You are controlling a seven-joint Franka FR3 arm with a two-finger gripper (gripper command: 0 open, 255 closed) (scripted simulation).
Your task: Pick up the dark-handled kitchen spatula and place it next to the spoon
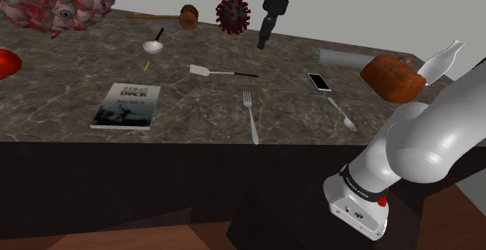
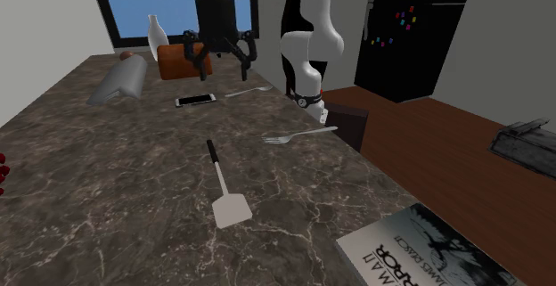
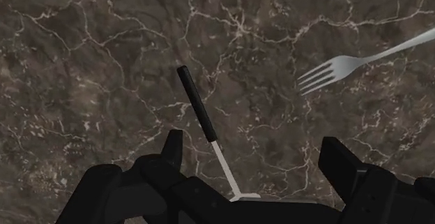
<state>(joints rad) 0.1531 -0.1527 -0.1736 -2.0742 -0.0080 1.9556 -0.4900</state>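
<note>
Inspection finding: the black gripper point(image 2: 219, 54) hangs above the dark marble-patterned countertop point(image 1: 195, 108) and touches nothing. Its jaws are spread wide and hold nothing.

The spatula point(image 1: 222, 72) has a white blade, a thin shaft and a dark handle. It lies flat on the countertop just beyond the tines of the fork point(image 1: 251, 116), roughly crosswise to it and not touching it. In the wrist view the spatula's handle appears between the two fingers point(image 3: 171, 149), nearer one of them and untouched by either. The fork's tines show off to the other side.

The spoon point(image 1: 343, 114) lies flat to the shoulder view's right of the fork, well apart from the spatula. A smartphone point(image 1: 318, 81) also rests to the right of the fork, farther back. A book point(image 1: 127, 106) lies to the shoulder view's left of the fork.
</note>
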